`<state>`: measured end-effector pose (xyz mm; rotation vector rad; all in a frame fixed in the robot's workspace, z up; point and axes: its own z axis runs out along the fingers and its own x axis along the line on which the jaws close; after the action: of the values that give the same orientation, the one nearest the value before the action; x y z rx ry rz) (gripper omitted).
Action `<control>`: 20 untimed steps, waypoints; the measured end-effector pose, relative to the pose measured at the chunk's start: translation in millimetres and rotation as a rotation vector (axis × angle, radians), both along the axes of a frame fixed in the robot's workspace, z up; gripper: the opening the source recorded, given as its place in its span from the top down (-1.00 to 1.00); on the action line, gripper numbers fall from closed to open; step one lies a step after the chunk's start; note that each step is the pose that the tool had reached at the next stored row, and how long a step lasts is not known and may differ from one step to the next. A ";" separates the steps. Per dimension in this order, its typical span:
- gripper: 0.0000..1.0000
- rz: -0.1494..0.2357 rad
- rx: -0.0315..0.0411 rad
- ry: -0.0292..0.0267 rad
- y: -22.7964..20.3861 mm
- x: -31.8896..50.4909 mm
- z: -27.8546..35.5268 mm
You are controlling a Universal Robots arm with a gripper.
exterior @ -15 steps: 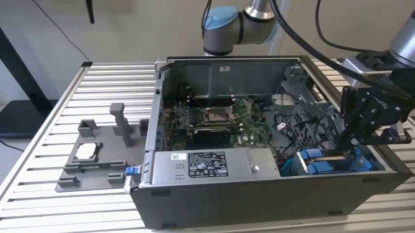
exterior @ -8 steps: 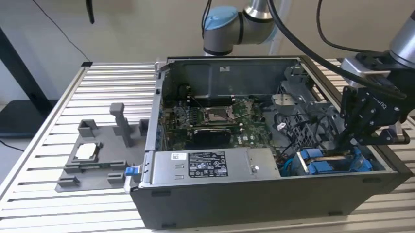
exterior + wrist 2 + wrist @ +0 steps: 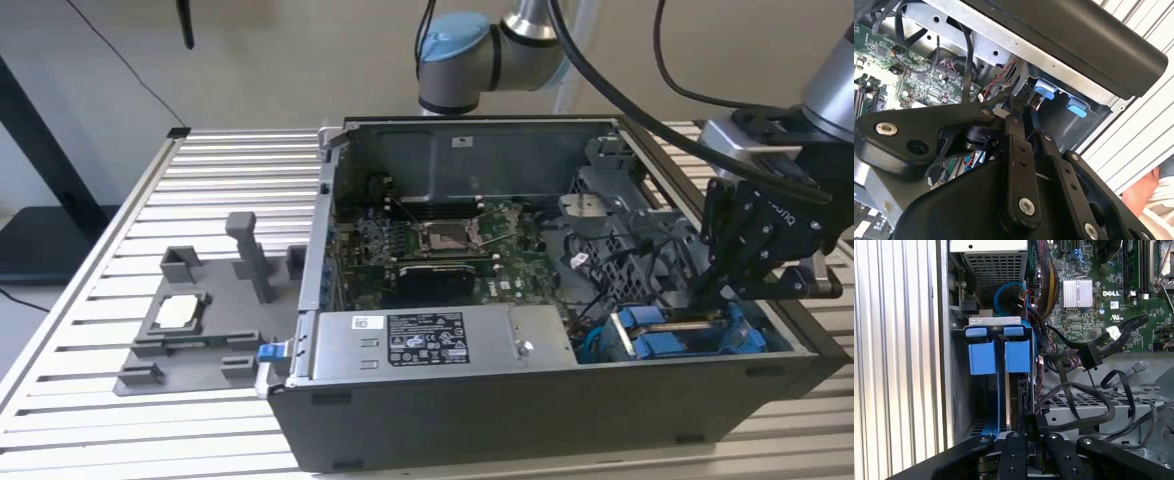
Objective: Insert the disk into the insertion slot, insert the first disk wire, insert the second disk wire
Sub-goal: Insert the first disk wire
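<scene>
The tool (image 3: 1028, 430) hangs inside the PC case (image 3: 534, 420), its fingers (image 3: 1013, 452) drawn together on what looks like a small dark plug (image 3: 1027, 421). Just ahead lies the near end of the disk (image 3: 986, 357). It is seated in the insertion slot (image 3: 960, 390), its long axis running straight away from the tool.

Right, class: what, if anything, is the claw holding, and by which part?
What looks like a small dark plug, though by which part cannot be told; the claw is down at the grey metal drive cage.
</scene>
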<state>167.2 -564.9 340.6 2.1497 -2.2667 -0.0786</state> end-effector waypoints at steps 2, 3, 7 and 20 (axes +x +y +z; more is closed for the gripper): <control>0.62 -0.003 0.0001 0.0000 -0.3 0.1 -0.2; 0.62 -0.003 -0.0001 0.0000 -0.4 0.3 -0.4; 0.62 -0.003 -0.0006 -0.0003 -0.5 0.3 -2.0; 0.62 -0.003 -0.0007 -0.0004 -0.9 0.7 -4.7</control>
<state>167.9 -565.8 335.8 2.1462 -2.2699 -0.0774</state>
